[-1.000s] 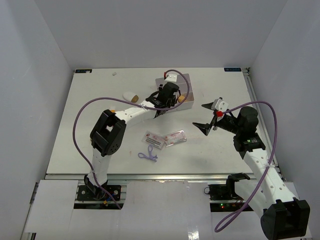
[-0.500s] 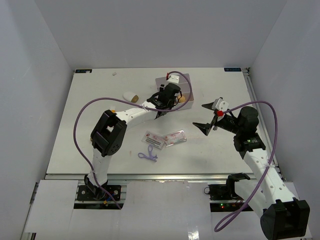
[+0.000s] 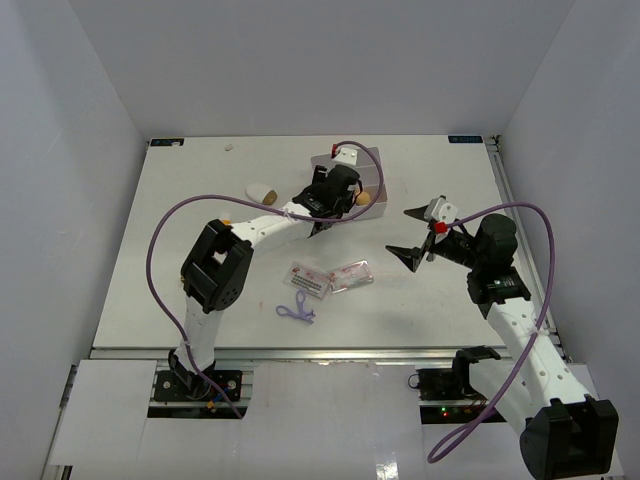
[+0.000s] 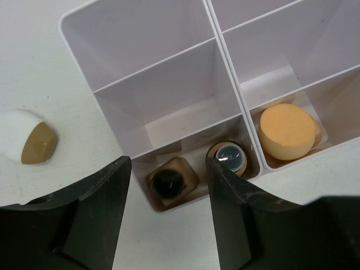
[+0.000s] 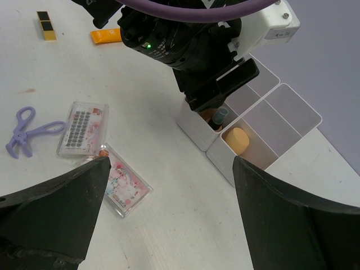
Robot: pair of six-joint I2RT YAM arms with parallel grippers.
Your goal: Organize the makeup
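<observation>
A: Top view first. Which step is in hand?
B: A drop-off into the box, as I read it. The left arm is stretched long toward 12 o'clock. The left gripper (image 3: 330, 205) points down over the near-left corner of the white box (image 3: 372, 165). One sponge (image 3: 363, 198) is already in the box, on its 3 o'clock side.
A: What is loose on the table (image 3: 200, 200)?
B: The white oval piece (image 3: 262, 190) at 9 o'clock of the box. The clear packets (image 3: 310, 280) at 6 o'clock, with the purple tool (image 3: 297, 310) just beyond them. The right arm is bent, and the right gripper (image 3: 410, 235) hangs at 4 o'clock of the box, touching nothing.
A: Left wrist view?
B: The fingers (image 4: 95, 214) are spread with nothing between them. Below them a dark-capped bottle (image 4: 167, 183) and a pale-tipped tube (image 4: 226, 156) stand side by side in one compartment. The sponge is in the next compartment at 3 o'clock. The oval piece is outside at 9 o'clock.
A: Right wrist view?
B: The claw is wide and empty, looking down at the table. The packets are at 8 o'clock, the purple tool at 9 and an orange tube (image 5: 107, 35) at 11.
A: And the next move?
B: My judgement: the left arm lifts straight up, clear of the box walls. Then one arm goes for a loose piece. The packets lie flat, so they probably need an edge pinch.
</observation>
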